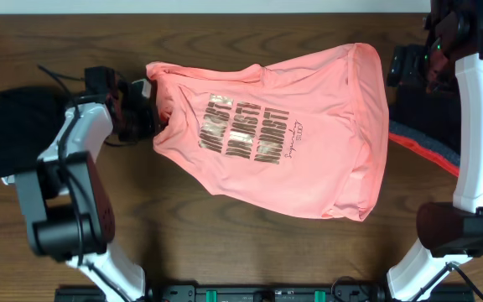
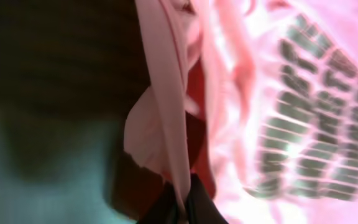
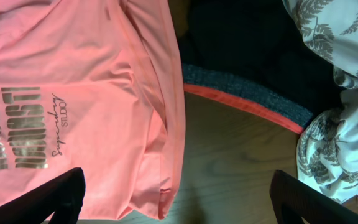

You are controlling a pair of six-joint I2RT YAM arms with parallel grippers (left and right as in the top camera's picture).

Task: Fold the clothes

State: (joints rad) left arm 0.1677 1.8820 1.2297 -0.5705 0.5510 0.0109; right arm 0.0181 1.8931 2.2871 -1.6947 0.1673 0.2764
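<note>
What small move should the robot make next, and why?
Probably pull the left edge of the T-shirt to the left with the left gripper, then let go: the left gripper is shut on the left edge, while the right one hangs open above the cloth, holding nothing.

The T-shirt [image 1: 325,168] is salmon pink with shiny gold lettering [image 1: 250,126], the tabletop [image 1: 225,243] dark brown wood grain, one cloth [image 1: 19,126] plain black, a dark garment [image 3: 247,37] edged speckled grey and orange-red, and a white fabric [image 3: 340,56] printed with grey fern leaves.
</note>
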